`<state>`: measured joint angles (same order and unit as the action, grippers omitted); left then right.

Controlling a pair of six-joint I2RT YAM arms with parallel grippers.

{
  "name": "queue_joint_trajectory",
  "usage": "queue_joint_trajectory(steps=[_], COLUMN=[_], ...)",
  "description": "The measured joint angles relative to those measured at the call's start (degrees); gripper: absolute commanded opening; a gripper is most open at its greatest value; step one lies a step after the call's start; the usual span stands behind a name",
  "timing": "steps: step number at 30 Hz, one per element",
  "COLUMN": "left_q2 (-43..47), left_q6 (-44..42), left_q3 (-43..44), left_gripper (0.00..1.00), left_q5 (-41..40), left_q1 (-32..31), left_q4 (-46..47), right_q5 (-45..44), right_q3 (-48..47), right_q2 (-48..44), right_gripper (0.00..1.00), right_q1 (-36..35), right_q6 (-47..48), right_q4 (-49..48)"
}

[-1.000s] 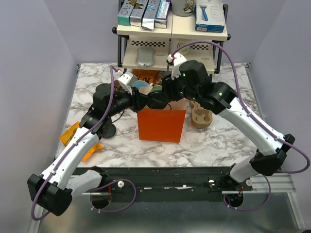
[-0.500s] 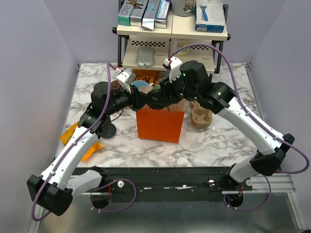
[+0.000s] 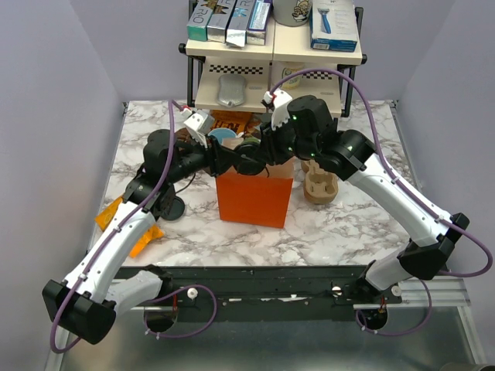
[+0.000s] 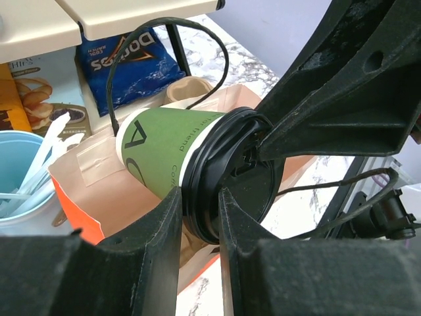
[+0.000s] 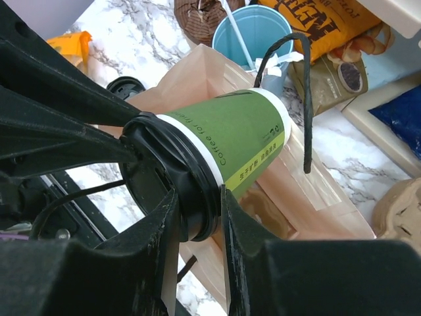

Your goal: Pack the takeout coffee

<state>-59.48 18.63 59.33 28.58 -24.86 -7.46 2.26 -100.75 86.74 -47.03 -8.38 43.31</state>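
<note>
The takeout coffee (image 4: 164,148) is a green-sided cup with a black lid (image 4: 233,181). It lies tilted on its side over the open mouth of the orange paper bag (image 3: 255,199), lid pointing toward the arms. My left gripper (image 4: 199,217) is shut on the lid's rim from one side. My right gripper (image 5: 197,210) is shut on the same rim from the other side, where the cup (image 5: 237,135) also shows. In the top view the cup (image 3: 249,147) is mostly hidden between the two wrists. The bag's black cord handles (image 5: 304,99) loop around the cup.
A light blue cup with stirrers (image 5: 253,29) stands just behind the bag. Brown pulp carriers (image 3: 319,185) sit to the bag's right. A shelf rack (image 3: 271,73) with boxes and snack bags (image 4: 125,59) fills the back. A black lid (image 3: 172,207) and orange packets (image 3: 112,212) lie left.
Both wrists and the cup have barely moved over the bag. The left grip on the lid is nearly unchanged; the right gripper has closed on the lid.
</note>
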Motion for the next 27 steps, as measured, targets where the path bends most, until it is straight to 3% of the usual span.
queue_joint_trajectory(steps=[1, 2, 5, 15, 27], left_q2=[0.11, 0.24, 0.98, 7.06, 10.91], left_q6=[0.07, 0.00, 0.44, 2.10, 9.33], left_q3=[0.04, 0.07, 0.17, 0.20, -1.90], left_gripper=[0.63, 0.79, 0.99, 0.99, 0.99], left_q5=[-0.02, -0.02, -0.20, -3.96, -21.92], left_q1=[0.02, 0.04, 0.04, -0.02, -0.02], left_q4=[-0.17, -0.39, -0.87, -1.95, -5.68], right_q5=[0.00, 0.04, 0.35, 2.38, 2.91], right_q3=[0.00, 0.00, -0.04, -0.31, -3.78], right_q2=[0.00, 0.00, 0.00, -0.11, -0.85], right_gripper=[0.01, 0.01, 0.01, 0.01, 0.01], right_q1=[0.00, 0.00, 0.00, 0.28, 2.36], right_q6=[-0.33, -0.76, -2.86, -10.14, -22.71], right_q4=[0.00, 0.04, 0.02, 1.22, 8.48])
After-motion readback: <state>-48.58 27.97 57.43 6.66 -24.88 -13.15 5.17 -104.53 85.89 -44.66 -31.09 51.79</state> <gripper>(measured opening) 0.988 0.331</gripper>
